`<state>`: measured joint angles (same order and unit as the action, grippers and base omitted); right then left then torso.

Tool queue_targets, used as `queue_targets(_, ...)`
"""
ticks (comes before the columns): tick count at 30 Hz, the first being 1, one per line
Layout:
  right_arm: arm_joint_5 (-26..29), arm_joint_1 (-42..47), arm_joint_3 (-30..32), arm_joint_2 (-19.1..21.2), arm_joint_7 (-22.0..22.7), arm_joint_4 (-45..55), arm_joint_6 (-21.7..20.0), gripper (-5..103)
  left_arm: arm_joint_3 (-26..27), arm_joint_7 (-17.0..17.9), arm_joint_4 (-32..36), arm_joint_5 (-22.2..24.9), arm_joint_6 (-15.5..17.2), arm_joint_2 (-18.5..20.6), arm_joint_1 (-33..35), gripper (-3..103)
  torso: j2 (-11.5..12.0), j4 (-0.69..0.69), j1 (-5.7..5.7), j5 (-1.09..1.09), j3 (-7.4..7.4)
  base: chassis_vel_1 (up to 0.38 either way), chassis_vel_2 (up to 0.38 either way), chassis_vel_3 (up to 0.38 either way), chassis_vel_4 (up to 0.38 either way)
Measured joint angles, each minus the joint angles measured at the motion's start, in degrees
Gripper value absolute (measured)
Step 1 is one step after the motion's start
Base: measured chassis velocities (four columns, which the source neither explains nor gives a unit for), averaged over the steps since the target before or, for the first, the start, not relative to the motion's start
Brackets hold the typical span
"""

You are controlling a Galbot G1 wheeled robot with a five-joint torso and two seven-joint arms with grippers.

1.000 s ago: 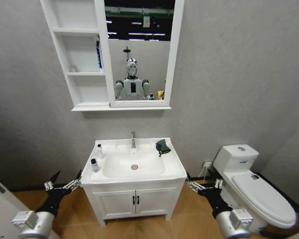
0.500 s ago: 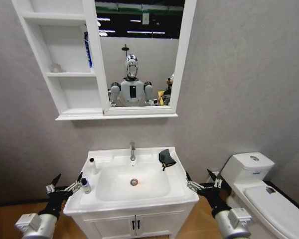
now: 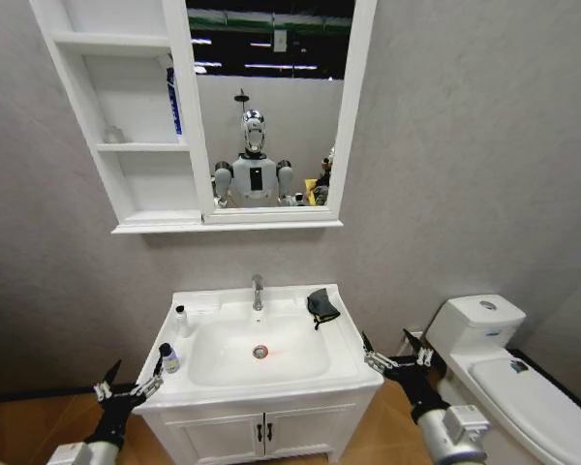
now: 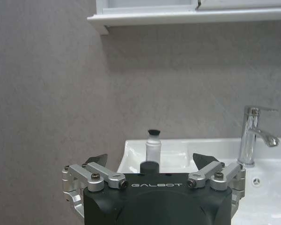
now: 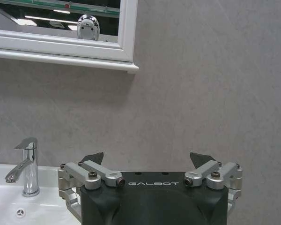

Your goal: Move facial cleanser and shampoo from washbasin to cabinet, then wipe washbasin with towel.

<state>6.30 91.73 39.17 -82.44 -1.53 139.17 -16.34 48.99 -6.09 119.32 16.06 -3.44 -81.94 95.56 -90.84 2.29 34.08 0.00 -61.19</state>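
Two small bottles (image 3: 168, 358) stand on the washbasin (image 3: 349, 363) rim's left side; towel (image 3: 320, 307) at back right, cabinet (image 3: 126, 116) above. Left gripper (image 3: 128, 389) and right gripper (image 3: 395, 360) hang spread wide, empty (both low, flanking the basin). Risk: the near bottle sits close to the edge, so a clumsy approach could topple it.

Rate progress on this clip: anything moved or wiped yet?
Nothing looks done: two bottles stand on the washbasin rim, the towel lies by the tap. Nothing is in hand: left gripper and right gripper hang open beside the vanity. Both moves to the cabinet and wiping remain.
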Motion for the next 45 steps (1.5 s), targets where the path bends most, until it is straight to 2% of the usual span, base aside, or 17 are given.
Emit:
queue_targets(9,0.3,-0.3,0.3,-0.4,0.6,0.1,0.0,100,-3.3,-0.7,-4.3,-2.6,-0.8,-0.6,-0.5,100,0.0,0.01,-0.01,0.00,0.00,0.000,0.000,0.000,0.000)
queue_targets(12,0.7,-0.6,0.5,-0.9,0.8,0.9,-0.1,100,-5.0,-0.7,-5.9,-3.8,0.3,-0.5,-2.5,100,0.0,0.00,0.00,0.00,0.00,0.000,0.000,0.000,0.000)
queue_targets(14,0.9,-0.9,0.5,-1.4,1.1,1.3,-0.1,100,-6.1,0.1,-7.1,-4.1,2.5,-0.1,-5.0,100,0.0,0.01,0.00,0.01,0.00,0.000,0.000,0.000,0.000)
queue_targets(15,0.9,-0.9,0.5,-1.4,1.1,1.3,-0.1,100,-6.1,0.1,-7.1,-4.1,2.5,-0.1,-5.0,100,0.0,0.01,0.00,0.01,0.00,0.000,0.000,0.000,0.000)
queue_targets(16,1.0,-1.1,0.6,-1.5,1.3,1.3,-0.1,100,-7.0,1.1,-8.2,-4.2,4.2,0.3,-7.1,100,0.0,0.01,0.00,0.00,0.00,0.000,0.000,0.000,0.000)
queue_targets(18,1.0,-1.1,0.6,-1.5,1.4,1.3,0.0,100,-7.1,1.4,-8.5,-4.3,4.7,0.4,-7.7,100,0.0,0.01,0.00,0.00,0.00,0.000,0.000,0.000,0.000)
queue_targets(21,1.2,-0.8,0.9,-1.7,1.7,1.3,0.9,100,-8.4,4.2,-9.7,-3.8,9.1,1.4,-11.3,100,0.0,0.01,0.00,0.00,0.00,0.000,0.000,0.000,0.000)
queue_targets(25,1.4,-1.0,0.7,-1.8,1.6,1.0,1.5,100,-8.2,5.2,-10.5,-3.7,11.1,2.3,-13.0,100,0.0,0.01,0.00,0.00,0.00,0.000,0.000,0.000,0.000)
queue_targets(29,1.5,-1.5,0.5,-1.7,1.5,0.5,1.6,100,-7.7,5.7,-11.6,-3.5,11.7,2.9,-14.2,100,0.0,-0.03,0.00,0.01,0.00,0.000,0.000,0.000,0.000)
queue_targets(35,3.0,-1.3,0.6,-1.6,1.4,0.3,2.0,100,-8.7,6.3,-15.9,-2.7,12.7,4.9,-18.6,100,0.0,0.01,0.00,0.00,0.00,0.000,0.000,0.000,0.000)
queue_targets(43,3.2,-1.4,1.0,-1.5,1.5,0.1,1.9,100,-10.9,8.3,-19.8,-2.5,13.1,5.4,-23.3,100,0.0,0.01,0.00,0.00,0.00,0.000,0.000,0.000,0.000)
queue_targets(45,3.3,-1.3,1.2,-1.5,1.6,0.1,1.9,100,-11.1,8.5,-20.5,-2.5,13.1,5.4,-23.9,103,0.0,0.02,0.00,0.00,0.00,0.000,0.000,0.000,0.000)
